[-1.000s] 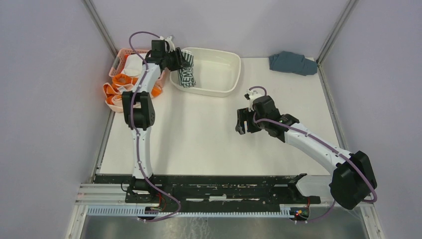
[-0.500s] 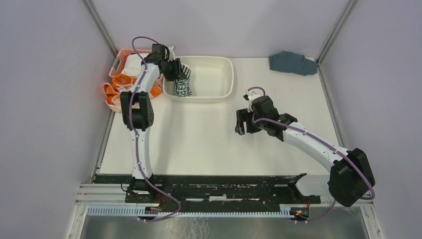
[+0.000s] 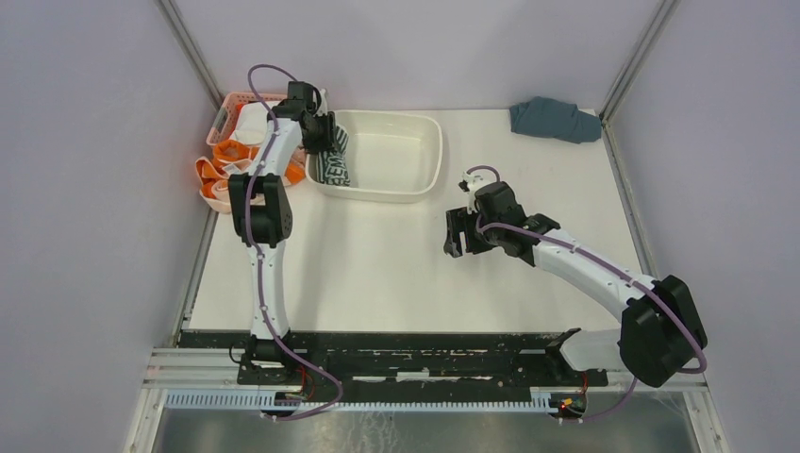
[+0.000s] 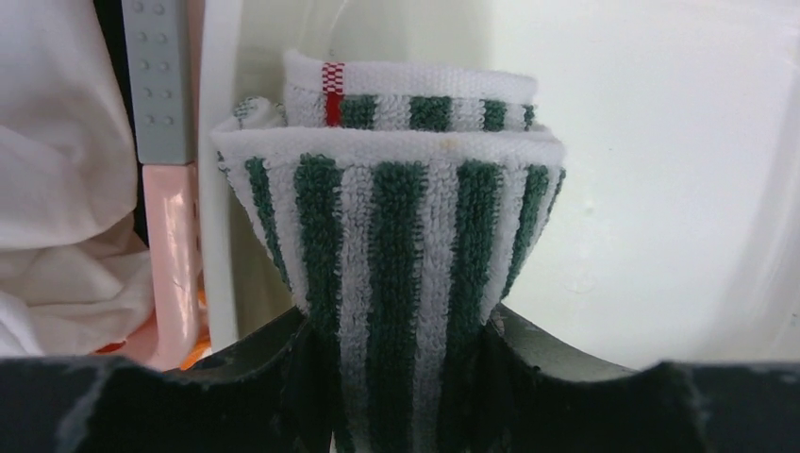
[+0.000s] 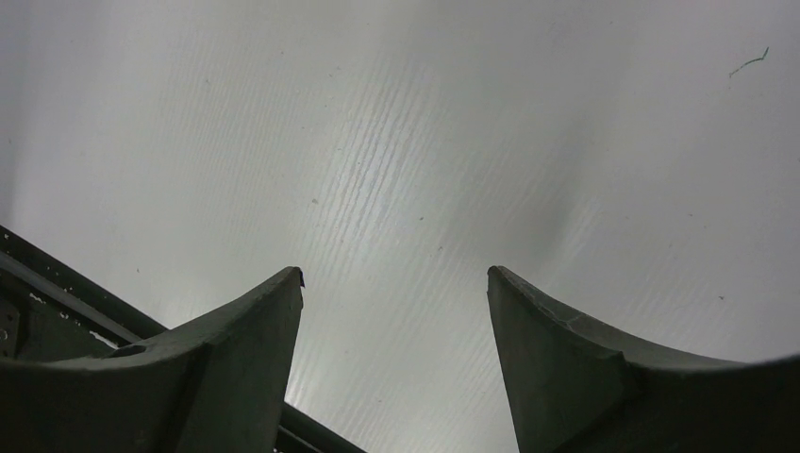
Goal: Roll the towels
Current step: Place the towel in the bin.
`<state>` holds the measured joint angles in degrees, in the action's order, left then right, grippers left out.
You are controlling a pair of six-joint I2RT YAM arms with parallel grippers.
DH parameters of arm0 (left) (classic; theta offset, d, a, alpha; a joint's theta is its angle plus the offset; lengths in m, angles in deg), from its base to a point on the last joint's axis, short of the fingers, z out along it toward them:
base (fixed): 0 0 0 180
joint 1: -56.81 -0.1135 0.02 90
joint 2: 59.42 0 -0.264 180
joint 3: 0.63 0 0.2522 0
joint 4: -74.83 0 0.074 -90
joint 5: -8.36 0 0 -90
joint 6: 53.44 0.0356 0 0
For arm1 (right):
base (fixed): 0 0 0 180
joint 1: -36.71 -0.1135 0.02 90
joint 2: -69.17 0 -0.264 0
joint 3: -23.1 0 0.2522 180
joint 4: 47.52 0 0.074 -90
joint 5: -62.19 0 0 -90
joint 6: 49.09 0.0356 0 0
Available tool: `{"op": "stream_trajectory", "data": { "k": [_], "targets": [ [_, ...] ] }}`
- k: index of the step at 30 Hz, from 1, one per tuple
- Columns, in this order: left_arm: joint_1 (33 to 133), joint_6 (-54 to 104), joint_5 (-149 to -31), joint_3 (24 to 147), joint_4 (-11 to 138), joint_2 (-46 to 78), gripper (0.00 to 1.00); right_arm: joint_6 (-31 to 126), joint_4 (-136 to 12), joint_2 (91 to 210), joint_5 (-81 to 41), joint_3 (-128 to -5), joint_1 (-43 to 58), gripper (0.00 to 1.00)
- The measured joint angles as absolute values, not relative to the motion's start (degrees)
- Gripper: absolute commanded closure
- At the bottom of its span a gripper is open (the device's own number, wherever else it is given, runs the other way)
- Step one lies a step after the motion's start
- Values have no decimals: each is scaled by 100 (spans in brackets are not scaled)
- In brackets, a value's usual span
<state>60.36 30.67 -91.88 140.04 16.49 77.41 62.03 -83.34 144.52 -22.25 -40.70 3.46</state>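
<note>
Pinching the striped towel [image 4: 396,245] in the left gripper [image 4: 401,332] at the left end of the white tub [image 3: 416,182], hovering the right gripper [image 5: 394,311] open-jawed, empty, above the table [image 3: 377,264].

Top external: fixed, high at the near edge, looking down on the whole surface [image 3: 396,255].
Left wrist: very near, facing the striped towel [image 4: 396,283] against the white tub [image 4: 660,189]; both also visible from above.
Right wrist: near, tilted at bare surface.
</note>
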Motion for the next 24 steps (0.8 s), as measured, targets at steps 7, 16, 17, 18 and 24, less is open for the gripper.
{"op": "stream_trajectory", "data": {
  "k": [7,16,17,18,24],
  "targets": [
    [6042,3213,-9083,14166,1765,8248,82,6203,-8332,14633,-2218,-4101,346,21],
    [6069,3207,-9009,14360,1706,8419,62,6205,-8323,14780,-2174,-4109,346,21],
    [6071,3202,-8991,14365,1701,8419,60,6205,-8323,14788,-2168,-4111,346,21],
    [6075,3194,-8967,14367,1701,8419,57,6207,-8323,14791,-2159,-4111,346,21],
    [6101,3132,-8847,14356,1710,8399,49,6207,-8321,14791,-2135,-4111,346,21]
  ]
}}
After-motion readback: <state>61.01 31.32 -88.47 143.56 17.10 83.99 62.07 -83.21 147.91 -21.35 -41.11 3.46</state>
